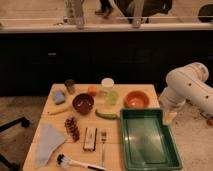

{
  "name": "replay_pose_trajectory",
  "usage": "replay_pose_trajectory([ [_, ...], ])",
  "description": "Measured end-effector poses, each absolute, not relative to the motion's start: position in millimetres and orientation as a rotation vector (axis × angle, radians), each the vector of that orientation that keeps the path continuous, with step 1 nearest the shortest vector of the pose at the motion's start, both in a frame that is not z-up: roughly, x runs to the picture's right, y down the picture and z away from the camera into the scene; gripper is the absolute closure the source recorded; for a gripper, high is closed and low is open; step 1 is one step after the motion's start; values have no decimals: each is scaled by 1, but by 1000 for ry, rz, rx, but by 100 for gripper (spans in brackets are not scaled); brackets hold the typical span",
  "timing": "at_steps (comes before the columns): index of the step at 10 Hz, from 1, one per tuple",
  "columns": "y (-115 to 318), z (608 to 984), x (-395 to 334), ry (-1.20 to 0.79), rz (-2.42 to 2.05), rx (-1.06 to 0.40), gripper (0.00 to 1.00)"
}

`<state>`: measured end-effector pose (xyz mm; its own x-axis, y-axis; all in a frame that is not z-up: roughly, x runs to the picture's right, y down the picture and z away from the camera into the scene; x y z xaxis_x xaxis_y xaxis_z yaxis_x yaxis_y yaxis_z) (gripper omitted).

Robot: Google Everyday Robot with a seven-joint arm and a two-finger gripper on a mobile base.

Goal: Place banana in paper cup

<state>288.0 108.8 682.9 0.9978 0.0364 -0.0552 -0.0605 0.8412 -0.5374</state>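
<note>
Wooden table bears the banana; end effector hangs beside its right edge.

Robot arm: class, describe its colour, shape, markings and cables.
The arm is white, with thick rounded segments and small dark dots on its shell. No cables show. The gripper, by the far right corner of the green tray, looks pale too.

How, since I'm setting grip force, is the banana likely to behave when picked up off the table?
The banana looks small and slim, so probably light and stiff. It lies flat beside the maroon bowl, and its slight curve should keep it from rolling far. The gripper hangs beyond the far right corner of the green tray.
</note>
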Motion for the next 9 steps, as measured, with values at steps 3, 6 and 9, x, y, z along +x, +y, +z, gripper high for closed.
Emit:
replay_pose_trajectory([
  [3,109,681,286,44,41,-562,20],
  [6,109,676,256,41,-56,-546,20],
  [9,111,671,219,35,-169,-534,20],
])
